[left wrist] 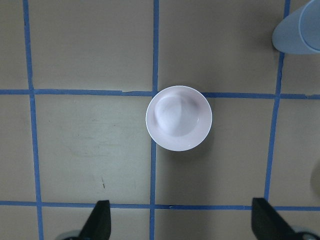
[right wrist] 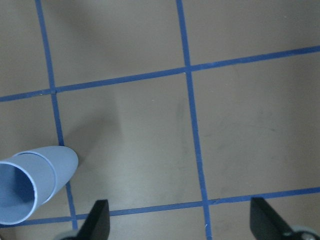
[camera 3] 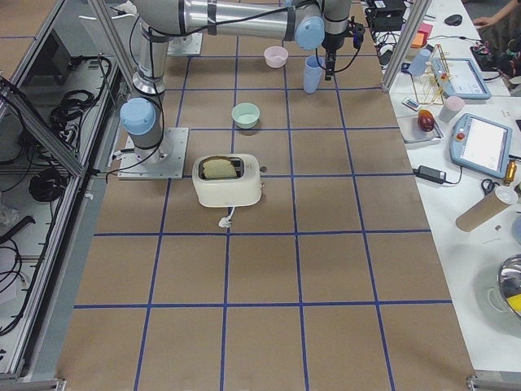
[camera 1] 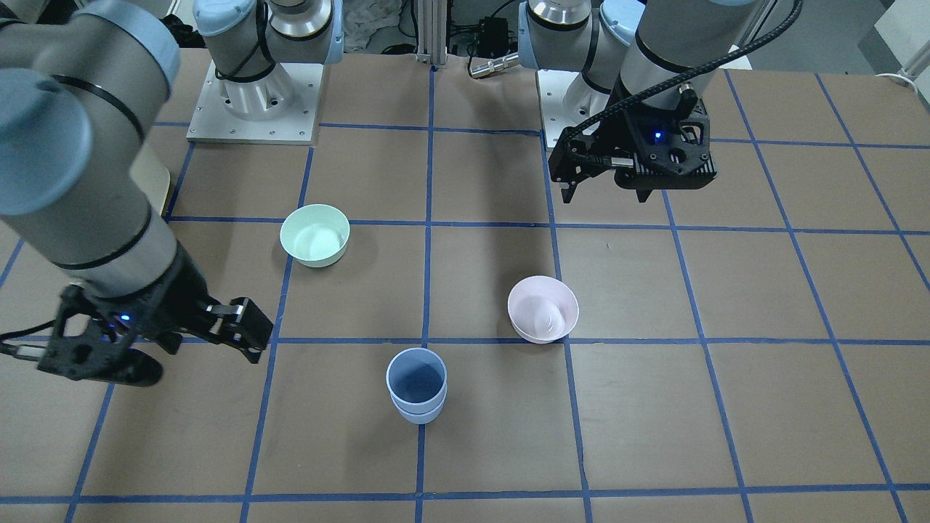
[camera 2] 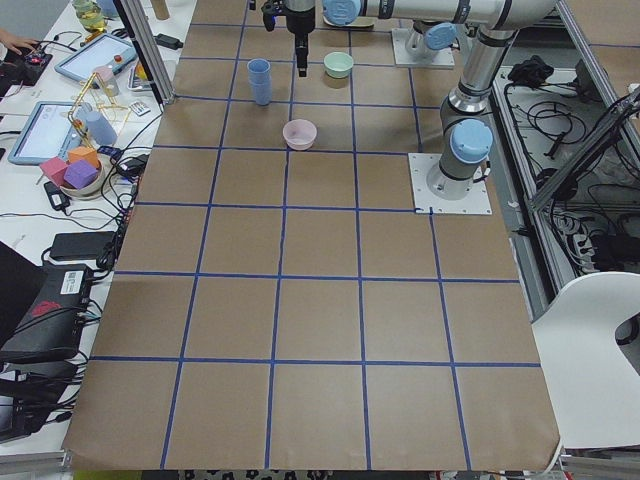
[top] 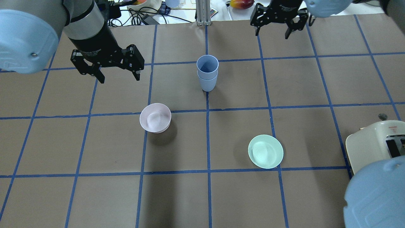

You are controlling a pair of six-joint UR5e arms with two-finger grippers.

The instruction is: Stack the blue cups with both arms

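The two blue cups [top: 207,74] stand nested, one inside the other, upright on the table's centre line; they also show in the front view [camera 1: 416,385]. My left gripper [top: 119,79] is open and empty, hovering to the left of the stack and apart from it. Its wrist view shows the pink bowl [left wrist: 179,118] below it and the cups [left wrist: 300,30] at the top right corner. My right gripper [top: 272,34] is open and empty, hovering to the right of the stack near the far edge. Its wrist view shows the cups [right wrist: 30,187] at the lower left.
A pale pink bowl [top: 155,117] sits left of centre. A mint-green bowl [top: 265,151] sits right of centre. A cream toaster [top: 376,145] stands at the right edge. Cables and clutter lie beyond the table's far edge.
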